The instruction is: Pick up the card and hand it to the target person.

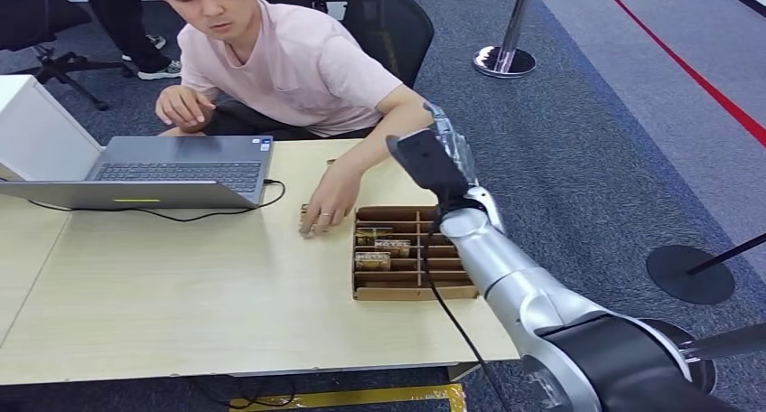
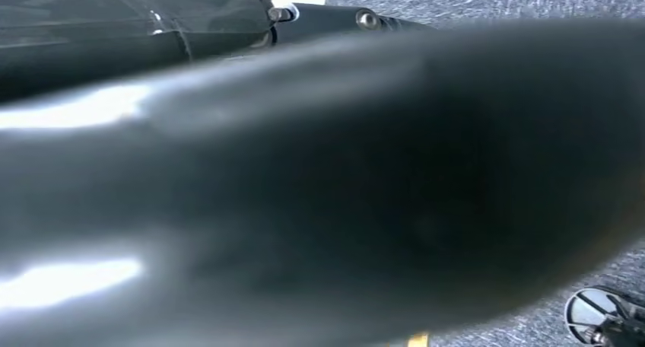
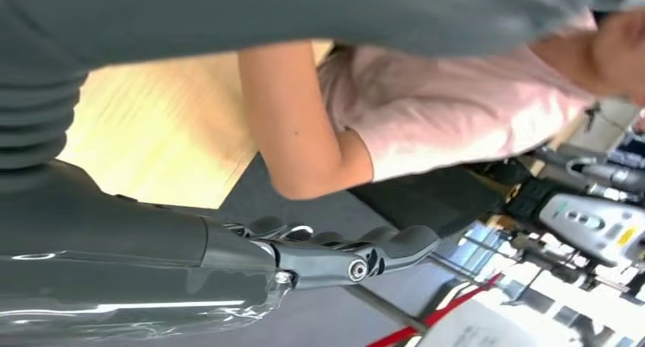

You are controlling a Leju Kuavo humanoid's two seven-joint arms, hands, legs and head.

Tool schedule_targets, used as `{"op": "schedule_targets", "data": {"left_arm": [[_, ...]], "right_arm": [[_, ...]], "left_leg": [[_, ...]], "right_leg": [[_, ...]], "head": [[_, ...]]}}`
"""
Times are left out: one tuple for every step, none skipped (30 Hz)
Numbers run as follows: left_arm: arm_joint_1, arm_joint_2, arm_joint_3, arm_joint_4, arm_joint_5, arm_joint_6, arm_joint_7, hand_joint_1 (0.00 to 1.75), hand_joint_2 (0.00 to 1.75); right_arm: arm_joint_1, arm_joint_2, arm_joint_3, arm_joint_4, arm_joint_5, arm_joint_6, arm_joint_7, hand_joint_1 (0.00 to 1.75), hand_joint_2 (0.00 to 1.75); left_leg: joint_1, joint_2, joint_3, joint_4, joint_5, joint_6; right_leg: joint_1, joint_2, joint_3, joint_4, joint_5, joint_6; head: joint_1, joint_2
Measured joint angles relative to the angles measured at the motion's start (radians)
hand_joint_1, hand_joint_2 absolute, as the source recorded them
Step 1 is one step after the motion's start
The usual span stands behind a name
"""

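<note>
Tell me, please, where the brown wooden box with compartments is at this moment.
In the head view, the brown wooden compartment box sits on the light wooden table near its right edge, just right of the person's hand and under the robot's raised right hand.

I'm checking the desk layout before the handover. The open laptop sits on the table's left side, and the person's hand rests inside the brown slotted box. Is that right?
Not quite. In the head view the person's hand rests on the table just left of the brown slotted box, not inside it. The rest holds: the open laptop sits on the table's left side.
</note>
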Motion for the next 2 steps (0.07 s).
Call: {"op": "schedule_targets", "data": {"left_arm": [[0.000, 0.000, 0.000, 0.000, 0.000, 0.001, 0.001, 0.00, 0.00], [0.000, 0.000, 0.000, 0.000, 0.001, 0.001, 0.001, 0.00, 0.00]], "right_arm": [[-0.004, -0.007, -0.024, -0.009, -0.025, 0.009, -0.003, 0.00, 1.75], [-0.006, -0.010, -0.037, -0.013, -0.038, 0.013, -0.004, 0.00, 1.75]], "left_leg": [[0.000, 0.000, 0.000, 0.000, 0.000, 0.000], [0.000, 0.000, 0.000, 0.000, 0.000, 0.000]], "right_leg": [[0.000, 0.000, 0.000, 0.000, 0.000, 0.000], [0.000, 0.000, 0.000, 0.000, 0.000, 0.000]], "head": [[0.000, 0.000], [0.000, 0.000]]}}
